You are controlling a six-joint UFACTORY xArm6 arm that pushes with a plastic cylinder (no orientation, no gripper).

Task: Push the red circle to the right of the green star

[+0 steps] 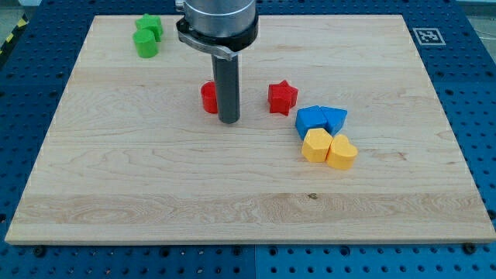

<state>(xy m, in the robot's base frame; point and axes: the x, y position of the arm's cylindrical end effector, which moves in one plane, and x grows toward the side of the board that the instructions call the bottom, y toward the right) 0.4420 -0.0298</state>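
In the camera view, my tip (228, 121) rests on the board (155, 194) just to the right of the red circle (208, 98), touching it or very nearly so; the rod hides the circle's right edge, so contact cannot be settled. The rod has nothing to open or close and carries nothing; it stands upright with its end down at the board. The red circle lies left of centre in the upper half, and the green star (149, 25) sits well up and to the left of it, near the top-left corner, with a green block (145, 43) touching it just below. The spot to fill, the bare board right of the star, therefore lies nearly straight up from the circle and a little left. The relation that matters: my tip is on the circle's right and slightly below, whereas a push toward the top needs it under the circle. I judge a small shift to the circle's lower side comes first. The red star (282, 96), two blue blocks (320, 120) and two yellow blocks (329, 147) lie off to the right, clear of that path.
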